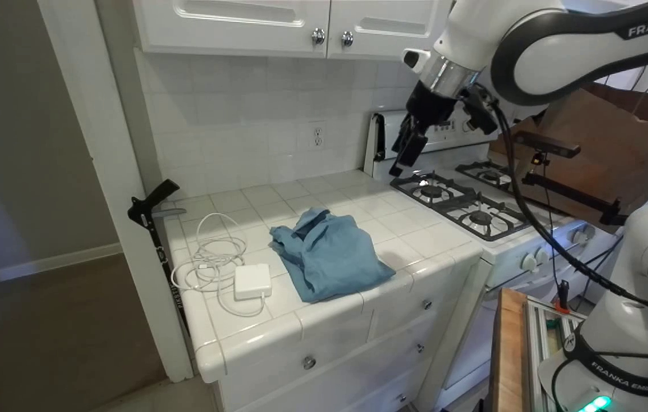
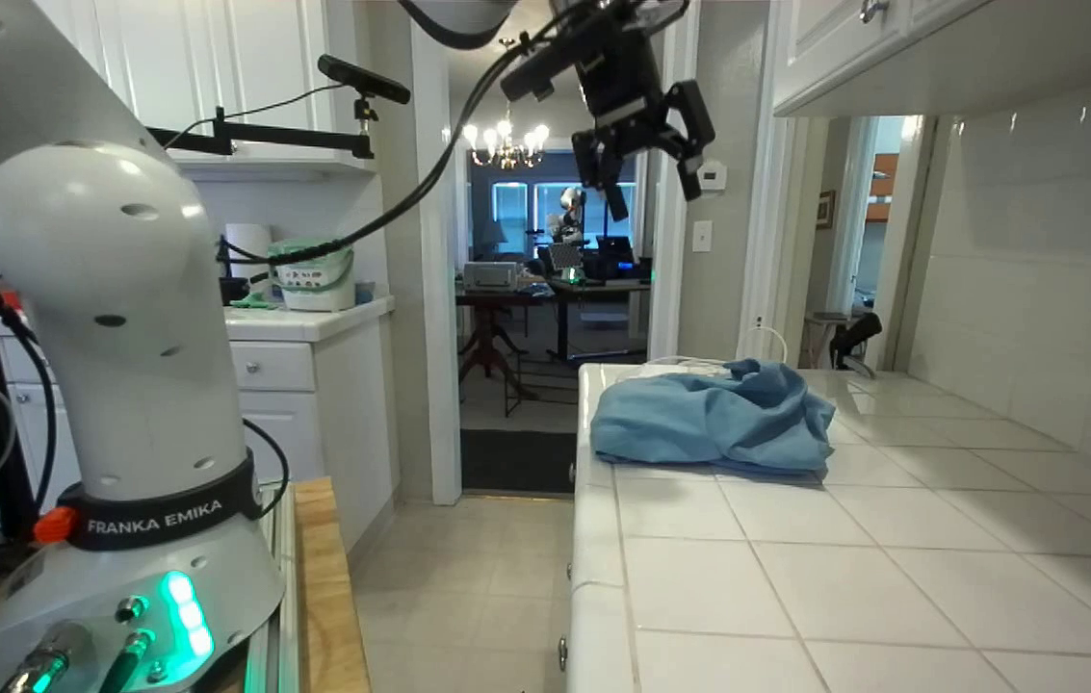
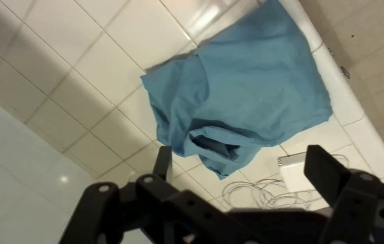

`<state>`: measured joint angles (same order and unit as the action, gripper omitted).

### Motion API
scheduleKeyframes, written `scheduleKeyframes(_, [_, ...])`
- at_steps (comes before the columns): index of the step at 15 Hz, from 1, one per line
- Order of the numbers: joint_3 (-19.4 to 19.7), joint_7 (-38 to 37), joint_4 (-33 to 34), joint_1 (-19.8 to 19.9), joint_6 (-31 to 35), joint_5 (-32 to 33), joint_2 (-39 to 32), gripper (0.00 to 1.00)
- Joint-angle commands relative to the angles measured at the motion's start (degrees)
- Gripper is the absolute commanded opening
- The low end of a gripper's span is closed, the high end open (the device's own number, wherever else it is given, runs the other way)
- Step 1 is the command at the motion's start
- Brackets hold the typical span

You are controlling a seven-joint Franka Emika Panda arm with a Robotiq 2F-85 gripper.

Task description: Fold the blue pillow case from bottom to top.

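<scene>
Two fingers (image 3: 325,176) stand wide apart on my end effector (image 2: 656,200), with nothing gripped between them; it hangs high, touching nothing; the blue pillow case (image 1: 332,254) lies rumpled on the desk (image 1: 415,237), close to its near side.

What my next move turns on is the offset; in an exterior view the cloth sits down and to the left of the end effector, well apart from it; I judge I need a long descent leftward before any pinch is possible. The cloth is nearly square, so I get little help from a long axis; its bunched end, with a gaping fold, faces far; its smoother edge faces near, running roughly along the desk's front. I can't tell which edge is truly the bottom, but I take the near one as such; the fold looks not yet made; I expect to pinch that edge and carry it toward the far end; the white box (image 1: 252,281) lies to the left, apart from the cloth, so keeping right seems safer.
</scene>
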<state>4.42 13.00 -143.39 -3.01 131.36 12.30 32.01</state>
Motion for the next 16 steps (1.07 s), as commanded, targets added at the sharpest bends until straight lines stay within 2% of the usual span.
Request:
scheduleKeyframes(1, [1.6, 8.6, -1.0, -5.2, 9.3, -5.4, -8.0, 1.00])
scheduleKeyframes(4, [2.9, 18.3, -1.8, -9.1, 13.0, -11.0, -13.2, 1.00])
scheduleKeyframes(7, [3.6, 29.3, -2.3, -12.2, 13.1, -17.2, -17.1, 1.00])
scheduleKeyframes(9, [2.9, 34.3, -1.8, -11.9, 11.7, -20.5, -19.2, 1.00])
scheduleKeyframes(10, [2.5, 35.7, -1.2, -11.2, 11.0, -21.4, -20.1, 1.00])
scheduleKeyframes(11, [0.5, 31.8, -2.1, -9.5, 11.8, -19.1, -18.4, 1.00])
scheduleKeyframes(15, [-0.2, 32.2, -2.0, -8.7, 11.9, -19.2, -19.0, 1.00])
scheduleKeyframes(16, [-0.7, 30.9, -2.1, -7.9, 11.6, -16.6, -19.5, 1.00])
